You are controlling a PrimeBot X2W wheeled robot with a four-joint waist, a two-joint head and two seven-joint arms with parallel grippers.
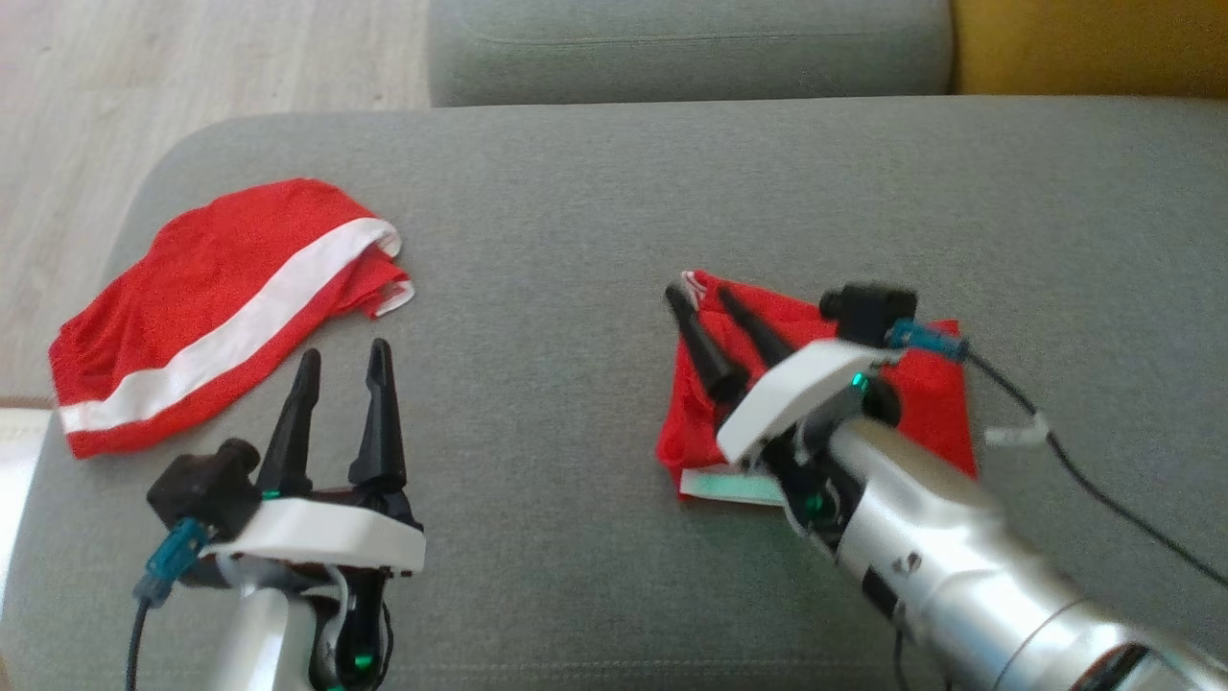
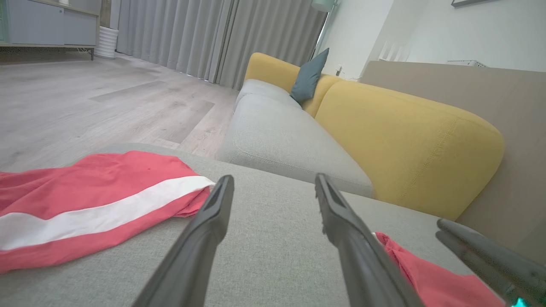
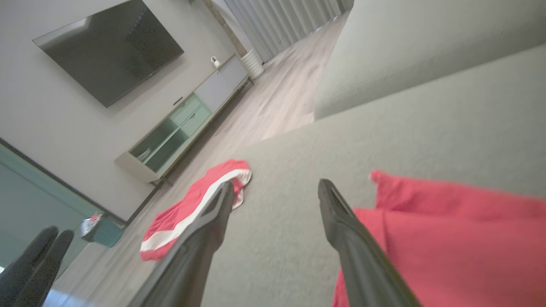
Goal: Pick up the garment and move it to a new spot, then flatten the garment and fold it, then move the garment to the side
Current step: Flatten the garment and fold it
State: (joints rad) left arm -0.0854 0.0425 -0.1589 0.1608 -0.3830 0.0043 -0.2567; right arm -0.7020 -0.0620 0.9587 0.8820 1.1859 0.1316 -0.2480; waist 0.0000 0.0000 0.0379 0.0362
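Note:
A folded red garment (image 1: 926,389) lies flat on the grey sofa seat (image 1: 595,192) at the right, a pale edge showing at its near side. My right gripper (image 1: 702,296) hovers over its far left corner, open and holding nothing; in the right wrist view the folded garment (image 3: 448,238) sits just right of the right gripper (image 3: 276,184). A second red garment with a white stripe (image 1: 221,297) lies loosely spread at the seat's left edge. My left gripper (image 1: 345,353) stands open just near of it, over bare cushion. The striped garment (image 2: 85,200) lies left of the left gripper (image 2: 274,179).
The seat's left edge drops to a wooden floor (image 1: 144,67). A second grey cushion (image 1: 691,48) and a yellow backrest (image 2: 405,140) lie beyond. A black cable (image 1: 1103,480) trails from the right wrist across the seat. Bare cushion lies between the two garments.

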